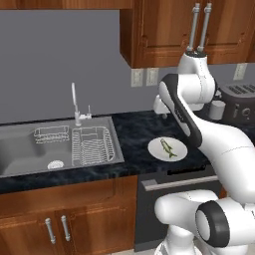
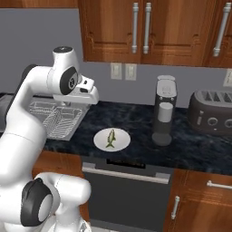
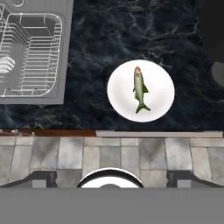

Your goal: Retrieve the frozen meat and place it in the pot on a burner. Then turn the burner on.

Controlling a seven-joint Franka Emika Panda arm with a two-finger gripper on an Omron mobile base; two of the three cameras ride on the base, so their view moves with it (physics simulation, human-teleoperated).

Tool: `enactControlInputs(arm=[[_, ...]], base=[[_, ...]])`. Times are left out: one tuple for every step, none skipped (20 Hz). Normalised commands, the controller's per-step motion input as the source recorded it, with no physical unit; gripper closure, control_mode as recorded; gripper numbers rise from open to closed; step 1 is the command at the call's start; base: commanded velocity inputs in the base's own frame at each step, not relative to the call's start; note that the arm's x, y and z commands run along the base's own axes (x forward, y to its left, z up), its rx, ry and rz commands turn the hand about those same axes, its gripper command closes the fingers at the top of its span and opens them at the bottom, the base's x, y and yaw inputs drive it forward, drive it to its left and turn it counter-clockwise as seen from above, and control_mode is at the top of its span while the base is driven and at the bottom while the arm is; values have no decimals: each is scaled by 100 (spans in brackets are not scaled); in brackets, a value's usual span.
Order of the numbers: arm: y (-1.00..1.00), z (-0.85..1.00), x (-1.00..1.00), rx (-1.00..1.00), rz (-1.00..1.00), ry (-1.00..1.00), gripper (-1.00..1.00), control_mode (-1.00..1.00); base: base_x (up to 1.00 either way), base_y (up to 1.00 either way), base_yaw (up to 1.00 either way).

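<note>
The frozen meat point(image 3: 140, 89) is a small greenish-yellow fish shape with an orange-red head, lying on a white plate point(image 3: 159, 94) on the dark counter. It also shows in the left base view point(image 1: 168, 148) and the right base view point(image 2: 111, 138). My gripper point(image 3: 111, 179) hangs well above the counter and looks straight down. Its two dark fingertips point(image 3: 41, 178) stand far apart with nothing between them, so it is open. The plate lies ahead of the fingertips, slightly to the right. The pot and the burner are out of view.
A steel sink point(image 1: 20, 149) with a wire dish rack point(image 1: 92, 144) and a faucet point(image 1: 75, 104) lies left of the plate. A tall coffee machine point(image 2: 164, 111) and a toaster point(image 2: 212, 111) stand to the right. A dishwasher front point(image 2: 131, 190) sits under the counter, with wall cabinets overhead.
</note>
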Motion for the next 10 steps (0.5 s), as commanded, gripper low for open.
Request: enactControlInputs(arm=[[0,0,0,0,0,0,-100,100],[0,0,0,0,0,0,-100,100],[0,0,0,0,0,0,-100,100],[0,0,0,0,0,0,-100,100],[0,0,0,0,0,0,-100,100],[0,0,0,0,0,0,-100,100],[0,0,0,0,0,0,-100,100],[0,0,0,0,0,0,-100,100],[0,0,0,0,0,0,-100,100],[0,0,0,0,0,0,-100,100]], base=[[39,-9,1],[36,-8,1],[31,-8,1],[29,-8,1],[29,-8,1],[32,-6,1],[35,-6,1],[37,-4,1],[35,-4,0],[30,-7,1]])
